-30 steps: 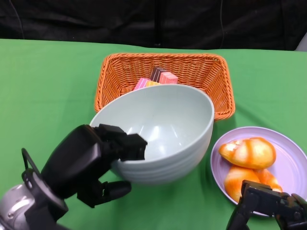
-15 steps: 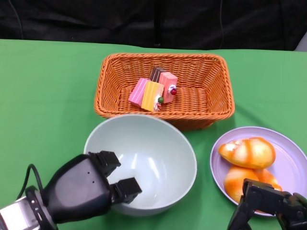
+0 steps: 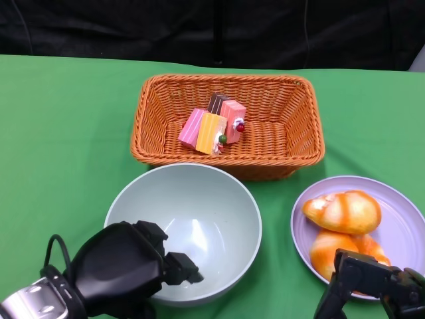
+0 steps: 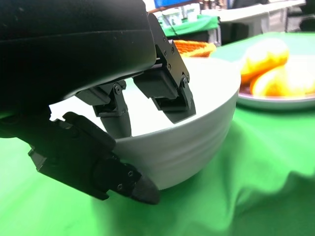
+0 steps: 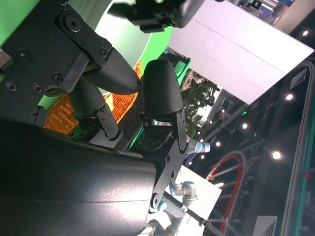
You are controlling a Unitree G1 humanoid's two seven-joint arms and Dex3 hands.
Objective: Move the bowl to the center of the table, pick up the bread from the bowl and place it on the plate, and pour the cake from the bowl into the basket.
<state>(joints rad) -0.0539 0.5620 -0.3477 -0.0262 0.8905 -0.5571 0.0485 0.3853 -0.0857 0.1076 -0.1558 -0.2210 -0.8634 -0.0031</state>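
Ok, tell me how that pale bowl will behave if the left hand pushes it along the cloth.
The bowl looks rigid and glossy, so it should keep its shape, though the fingers hooked over its rim could slip. It sits on a narrow rounded base, so a push high on the wall may rock it. Empty, it is probably light and may drag the wrinkled green cloth.

Left robot hand (image 3: 126, 269) with rounded matte black shell, black cable looping beside its silver wrist cuff, right robot hand (image 3: 372, 286) blocky black, screw heads, textured fingertip pads (image 5: 162, 91)

My left hand (image 3: 126, 269) gripped the bowl (image 3: 199, 219) rim; my right hand (image 3: 372, 289) hovered still, fingers closed.
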